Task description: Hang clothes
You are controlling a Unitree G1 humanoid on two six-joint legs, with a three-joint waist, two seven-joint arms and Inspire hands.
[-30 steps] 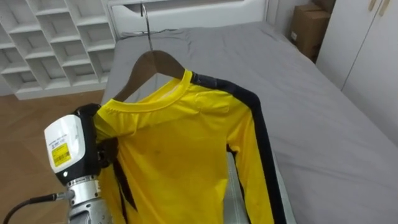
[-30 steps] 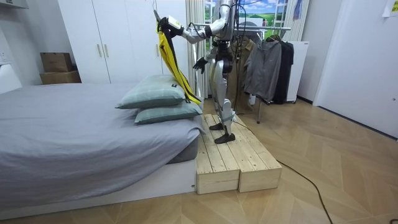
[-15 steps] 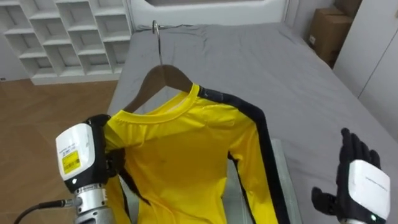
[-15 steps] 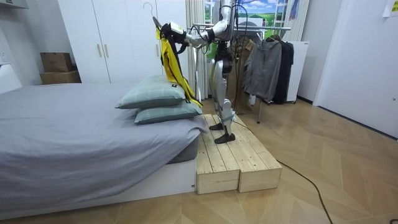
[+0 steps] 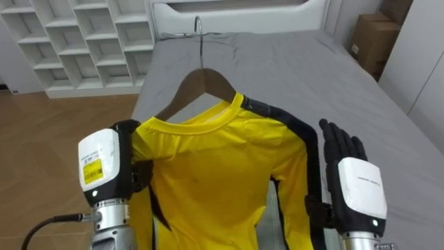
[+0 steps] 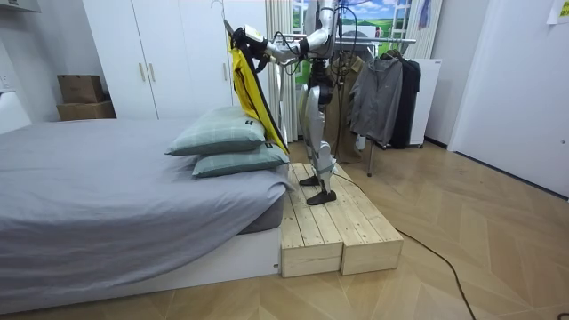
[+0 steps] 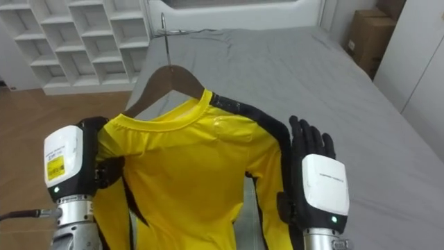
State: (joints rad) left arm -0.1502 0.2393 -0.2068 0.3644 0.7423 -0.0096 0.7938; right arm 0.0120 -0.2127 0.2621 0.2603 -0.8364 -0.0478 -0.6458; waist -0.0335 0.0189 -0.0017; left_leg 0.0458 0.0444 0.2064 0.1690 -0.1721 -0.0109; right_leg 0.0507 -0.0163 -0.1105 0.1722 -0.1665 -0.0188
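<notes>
Grey bed (image 5: pixel 291 62) below yellow shirt (image 5: pixel 222 173) (on hanger (image 5: pixel 201 75))

Yellow shirt (image 5: pixel 215 180) is up in the air: long-sleeved, round-necked, with a black stripe (image 5: pixel 295 135) running over one shoulder and down the sleeve. It sits on a wooden hanger (image 5: pixel 201 83), bare wood showing above the collar, metal hook (image 5: pixel 200 31) standing upright on top. The left hand (image 5: pixel 111 167) clutches it at the other shoulder, and in the room view the body hangs down long and loose
</notes>
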